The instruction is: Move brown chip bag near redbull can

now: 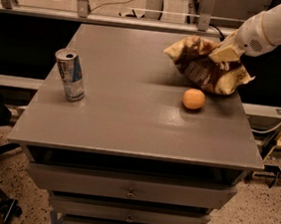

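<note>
Claw (223, 53) is pinching the brown chip bag (200, 67), upper right.
Next move is calling for carrying it left, beside the redbull can (70, 74).

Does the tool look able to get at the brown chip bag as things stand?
Likely yes: the tool is against the brown chip bag's upper right at the table's far right, with nothing between; the orange fruit lies in front, out of its way.

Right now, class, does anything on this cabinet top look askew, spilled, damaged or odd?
Only the brown chip bag: crumpled, tilted at the far right corner, gripper at its top. The redbull can stands upright, nothing spilled; an orange fruit lies loose beside the bag.
</note>
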Robot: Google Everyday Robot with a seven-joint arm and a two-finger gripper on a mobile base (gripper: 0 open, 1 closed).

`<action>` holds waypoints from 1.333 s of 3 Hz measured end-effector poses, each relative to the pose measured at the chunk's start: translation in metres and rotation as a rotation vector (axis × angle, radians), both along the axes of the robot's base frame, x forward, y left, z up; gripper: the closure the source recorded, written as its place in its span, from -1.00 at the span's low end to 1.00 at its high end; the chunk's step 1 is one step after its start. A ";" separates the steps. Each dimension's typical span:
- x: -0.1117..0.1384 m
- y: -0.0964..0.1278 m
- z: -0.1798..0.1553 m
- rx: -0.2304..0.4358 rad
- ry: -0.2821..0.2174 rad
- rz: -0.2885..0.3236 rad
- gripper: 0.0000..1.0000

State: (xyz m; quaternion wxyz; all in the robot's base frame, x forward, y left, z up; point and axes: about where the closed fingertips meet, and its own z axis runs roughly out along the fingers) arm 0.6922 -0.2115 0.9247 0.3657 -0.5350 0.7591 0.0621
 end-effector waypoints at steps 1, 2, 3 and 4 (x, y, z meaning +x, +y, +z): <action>0.006 -0.018 0.019 -0.029 -0.066 -0.010 1.00; 0.015 -0.035 0.050 -0.087 -0.169 -0.014 1.00; 0.016 -0.034 0.050 -0.091 -0.170 -0.010 1.00; 0.017 -0.032 0.048 -0.097 -0.171 -0.004 1.00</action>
